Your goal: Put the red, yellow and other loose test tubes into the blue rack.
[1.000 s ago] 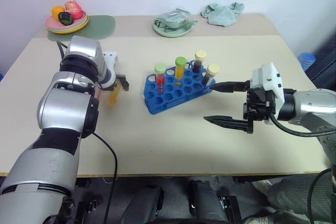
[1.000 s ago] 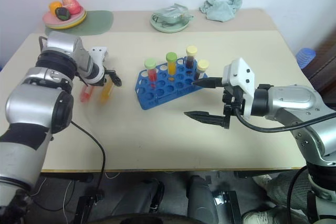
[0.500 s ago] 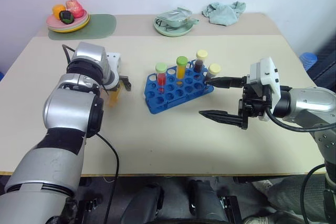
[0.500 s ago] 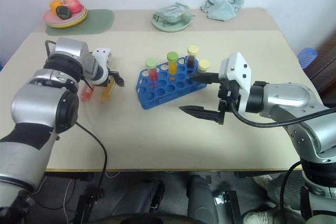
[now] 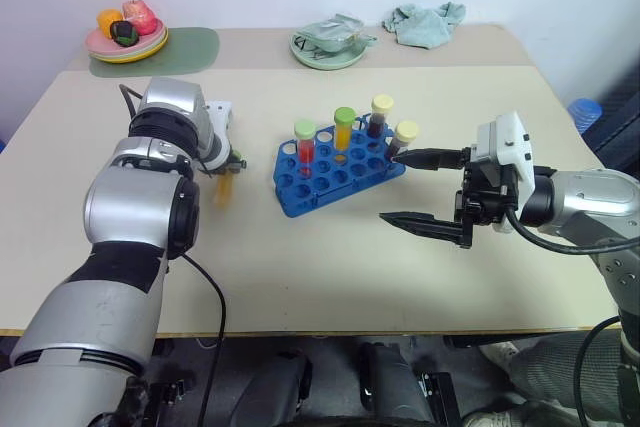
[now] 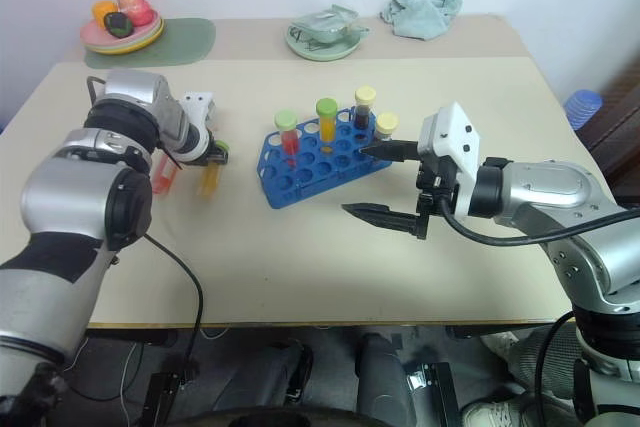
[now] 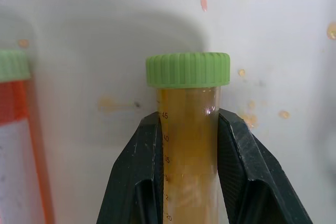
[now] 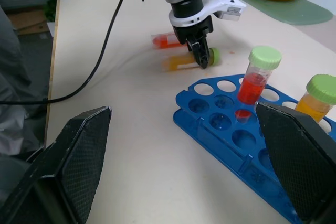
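Left gripper: clamped on the yellow tube lying on the table
Right gripper: jaws wide apart beside the blue rack

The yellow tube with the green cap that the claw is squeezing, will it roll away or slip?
The yellow tube is round and lies on its side on the table, so it would probably roll if let go. Its plastic looks smooth, so it might slip, though the left claw pinches it on both sides just below the cap. It looks nearly full, so fairly heavy for its size.
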Controlling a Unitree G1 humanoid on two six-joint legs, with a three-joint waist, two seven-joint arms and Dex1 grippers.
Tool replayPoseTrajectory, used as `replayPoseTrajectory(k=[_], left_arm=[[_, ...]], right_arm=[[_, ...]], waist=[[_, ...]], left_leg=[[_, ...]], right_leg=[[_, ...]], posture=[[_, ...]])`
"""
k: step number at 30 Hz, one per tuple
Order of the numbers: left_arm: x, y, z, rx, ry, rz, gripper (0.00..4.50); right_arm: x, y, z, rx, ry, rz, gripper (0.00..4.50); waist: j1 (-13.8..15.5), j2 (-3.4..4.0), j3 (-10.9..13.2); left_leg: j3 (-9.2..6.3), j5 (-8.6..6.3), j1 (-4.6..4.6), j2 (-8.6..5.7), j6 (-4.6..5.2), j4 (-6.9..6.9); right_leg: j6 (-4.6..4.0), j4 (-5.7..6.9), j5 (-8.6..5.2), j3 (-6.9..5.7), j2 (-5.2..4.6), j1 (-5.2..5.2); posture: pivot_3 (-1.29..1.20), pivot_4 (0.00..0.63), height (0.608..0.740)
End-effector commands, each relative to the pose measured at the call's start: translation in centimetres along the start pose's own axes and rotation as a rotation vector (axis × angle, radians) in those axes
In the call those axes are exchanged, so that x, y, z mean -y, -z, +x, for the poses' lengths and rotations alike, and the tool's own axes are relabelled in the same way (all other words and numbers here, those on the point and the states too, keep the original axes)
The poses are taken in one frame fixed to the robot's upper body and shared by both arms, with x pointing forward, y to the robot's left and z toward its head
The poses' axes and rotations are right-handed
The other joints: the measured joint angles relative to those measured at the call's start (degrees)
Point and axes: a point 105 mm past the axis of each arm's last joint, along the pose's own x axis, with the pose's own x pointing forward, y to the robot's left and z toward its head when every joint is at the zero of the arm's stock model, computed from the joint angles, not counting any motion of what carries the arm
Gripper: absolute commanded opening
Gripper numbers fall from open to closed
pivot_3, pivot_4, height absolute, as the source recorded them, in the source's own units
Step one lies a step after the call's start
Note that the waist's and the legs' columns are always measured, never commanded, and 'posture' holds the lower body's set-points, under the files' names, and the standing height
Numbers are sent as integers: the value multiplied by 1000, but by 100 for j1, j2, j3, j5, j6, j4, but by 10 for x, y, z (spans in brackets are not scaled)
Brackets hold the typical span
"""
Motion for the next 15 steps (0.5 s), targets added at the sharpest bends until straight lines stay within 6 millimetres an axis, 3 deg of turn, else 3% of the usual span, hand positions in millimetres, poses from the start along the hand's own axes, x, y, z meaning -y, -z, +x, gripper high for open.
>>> replayPoseTrajectory(k=[1, 4, 5, 8, 9, 11, 15], left_arm=[[-1, -28, -36, 112, 52, 52, 885], [4, -46, -73, 352, 167, 196, 885], [8, -43, -88, 450, 203, 259, 885], [29, -10, -125, 680, 314, 649, 885], [38, 5, -130, 708, 371, 778, 885], [35, 28, -128, 719, 399, 855, 885], [40, 40, -140, 931, 505, 783, 885]], right_arm=[[-2, -8, -3, 20, 9, -45, 4500], [-1, -5, -5, 25, 28, -37, 4500], [0, -5, -7, 30, 39, -34, 4500], [2, -2, -11, 47, 70, -10, 4500], [3, -1, -11, 48, 78, -5, 4500], [4, 2, -11, 51, 89, 1, 4500], [4, 6, -9, 51, 101, 8, 4500]], waist=[[-14, -1, 1], [-111, 3, -2], [-157, 4, -2], [-265, 12, -6], [-287, 12, -6], [-255, 13, -6], [-118, 14, -5]], left_leg=[[0, 0, -1, 0, 0, 0], [-2, 0, -9, 0, 0, 0], [0, 0, -10, 0, 0, -5], [6, 0, -7, 3, 1, -10], [9, -1, -6, 3, 1, -11], [16, 0, -1, 3, 0, -9], [13, 7, 30, 7, -11, -3]], right_leg=[[0, 1, 0, 0, 0, 0], [0, 5, 0, 0, -1, -9], [-1, 8, 0, 3, -7, -12], [-2, 8, 1, 9, -9, -14], [-3, 7, 1, 8, -8, -15], [-5, 1, 2, 6, -9, -11], [-23, -1, 18, 1, -5, 25]], posture=[[0, 150, 740], [0, 150, 740], [0, 150, 740], [0, 150, 740], [0, 150, 740], [0, 150, 740], [0, 150, 740]])
